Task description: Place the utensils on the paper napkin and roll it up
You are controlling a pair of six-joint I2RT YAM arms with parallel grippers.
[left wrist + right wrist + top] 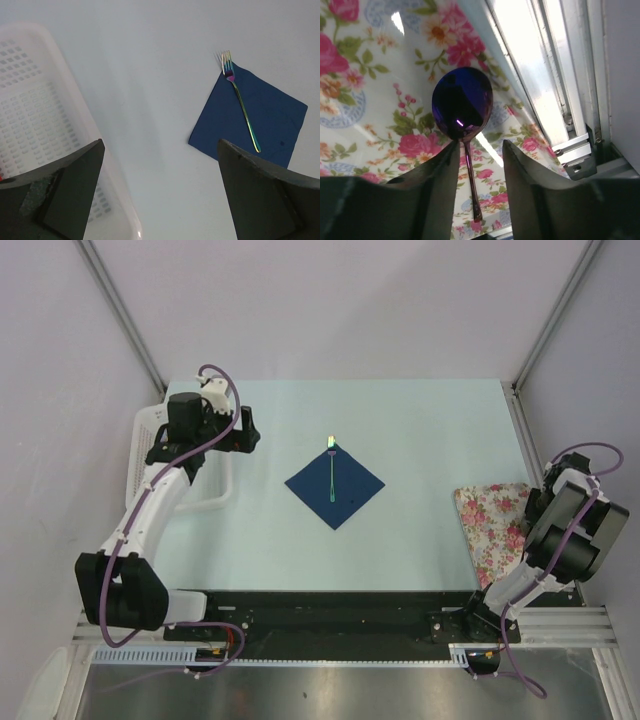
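The navy paper napkin [345, 490] lies as a diamond at the table's middle, with an iridescent fork [331, 468] along it, tines over the far corner. In the left wrist view the napkin [272, 117] and fork [241, 102] sit ahead to the right. My left gripper [250, 430] is open and empty [160, 145], left of the napkin by the basket. My right gripper [535, 508] hangs over the floral cloth; its fingers [480, 144] are open on either side of a purple spoon [462, 102] lying on the cloth, the handle next to the left finger.
A white perforated basket [148, 455] stands at the left, under my left gripper's left finger [35, 100]. The white floral cloth [490, 525] lies at the right edge [370, 75], beside the metal frame rail [540, 60].
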